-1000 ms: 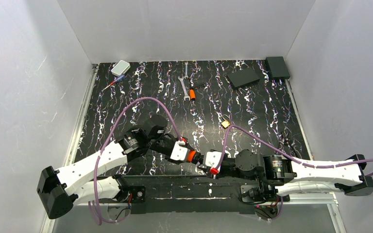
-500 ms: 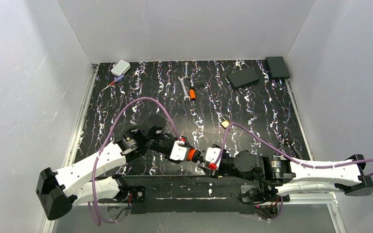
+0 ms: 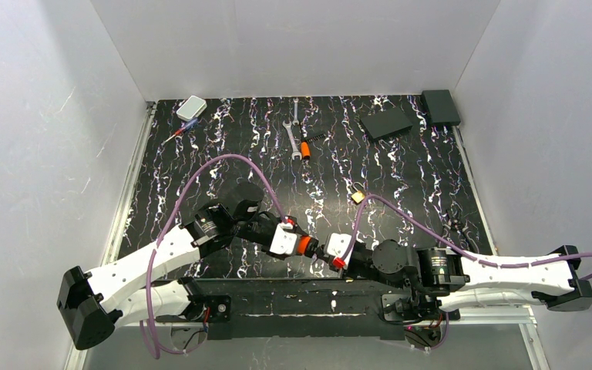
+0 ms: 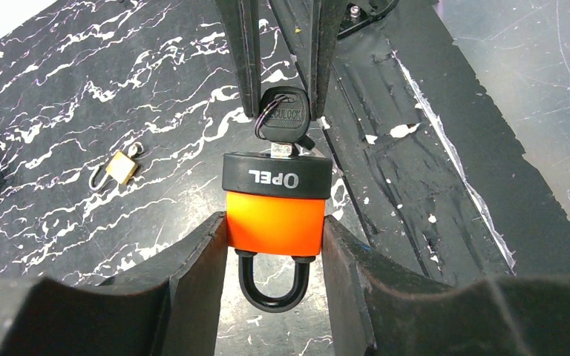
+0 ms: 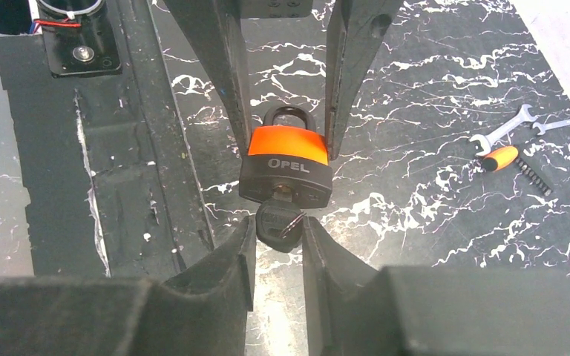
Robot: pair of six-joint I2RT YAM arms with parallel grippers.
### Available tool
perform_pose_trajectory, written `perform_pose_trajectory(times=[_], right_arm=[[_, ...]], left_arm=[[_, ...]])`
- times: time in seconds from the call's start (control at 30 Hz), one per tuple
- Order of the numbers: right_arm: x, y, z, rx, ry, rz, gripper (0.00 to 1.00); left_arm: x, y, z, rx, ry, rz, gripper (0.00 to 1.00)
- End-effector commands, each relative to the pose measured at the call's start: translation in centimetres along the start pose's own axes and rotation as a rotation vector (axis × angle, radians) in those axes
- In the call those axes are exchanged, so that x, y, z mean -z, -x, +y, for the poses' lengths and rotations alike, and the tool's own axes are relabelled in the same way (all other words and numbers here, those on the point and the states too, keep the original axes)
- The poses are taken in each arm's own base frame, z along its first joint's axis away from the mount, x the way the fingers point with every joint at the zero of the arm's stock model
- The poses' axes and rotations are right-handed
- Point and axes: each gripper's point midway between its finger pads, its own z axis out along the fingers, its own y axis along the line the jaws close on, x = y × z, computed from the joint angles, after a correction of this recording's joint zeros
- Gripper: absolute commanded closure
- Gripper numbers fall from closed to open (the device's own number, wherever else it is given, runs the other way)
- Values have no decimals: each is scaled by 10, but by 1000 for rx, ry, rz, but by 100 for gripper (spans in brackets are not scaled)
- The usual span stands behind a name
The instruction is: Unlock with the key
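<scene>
An orange padlock with a black base marked OPEL (image 4: 274, 211) (image 5: 288, 159) (image 3: 305, 246) is held above the table's near edge. My left gripper (image 4: 274, 230) (image 3: 308, 247) is shut on its orange body, shackle pointing back toward the wrist. The key (image 4: 283, 122) (image 5: 278, 225), dark-headed with a thin ring, sits in the keyhole in the black base. My right gripper (image 5: 278, 230) (image 3: 322, 255) is shut on the key's head, facing the left gripper head-on.
A small brass padlock (image 3: 358, 197) (image 4: 121, 167) lies mid-table. Wrenches (image 3: 293, 131) and an orange-handled tool (image 3: 305, 148) lie at the back, with a black block (image 3: 385, 123), a black box (image 3: 440, 106), a white box (image 3: 191, 107) and a screwdriver (image 3: 179, 132).
My right gripper has barely moved, staying close to the padlock held by the left gripper. The left arm has barely moved.
</scene>
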Motion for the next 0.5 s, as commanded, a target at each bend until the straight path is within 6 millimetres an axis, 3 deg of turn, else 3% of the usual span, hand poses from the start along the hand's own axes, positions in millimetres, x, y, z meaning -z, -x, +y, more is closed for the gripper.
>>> perform_pose_trajectory(times=[0.0, 0.47], right_arm=[[-2, 12, -3, -22, -22, -42, 75], [-27, 22, -1, -25, -53, -77, 93]], left_arm=[[5, 16, 2, -41, 15, -55, 100], [6, 20, -1, -45, 5, -74, 100]])
